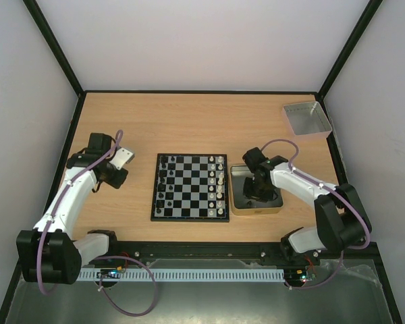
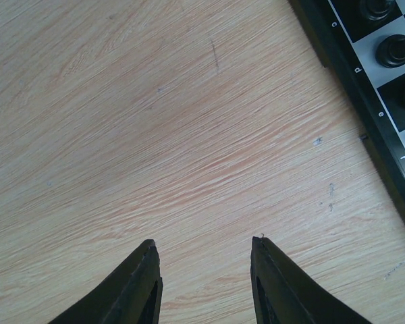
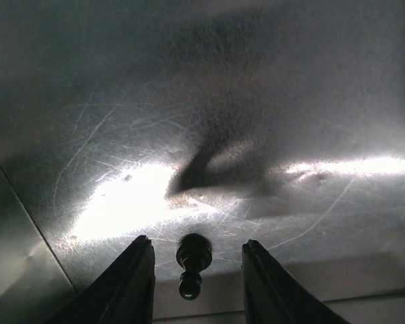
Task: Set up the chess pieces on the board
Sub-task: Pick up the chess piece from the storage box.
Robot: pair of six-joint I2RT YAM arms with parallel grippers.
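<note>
The board (image 1: pixel 190 186) lies mid-table with black pieces (image 1: pixel 163 182) along its left columns and white pieces (image 1: pixel 220 182) along its right. My right gripper (image 1: pixel 258 192) reaches down inside the gold-rimmed tin (image 1: pixel 237 206). In the right wrist view it (image 3: pixel 197 251) is open, and a small black pawn (image 3: pixel 192 263) lies on the scratched tin floor between the fingers, touching neither. My left gripper (image 1: pixel 116 169) is left of the board. In the left wrist view it (image 2: pixel 204 248) is open and empty over bare wood, with the board's edge (image 2: pixel 364 108) and black pieces (image 2: pixel 393 50) at upper right.
A grey tray (image 1: pixel 306 119) sits at the back right corner. Grey enclosure walls with black frame posts surround the wooden table (image 1: pixel 189 121). A cable rail (image 1: pixel 189 273) runs along the near edge between the arm bases.
</note>
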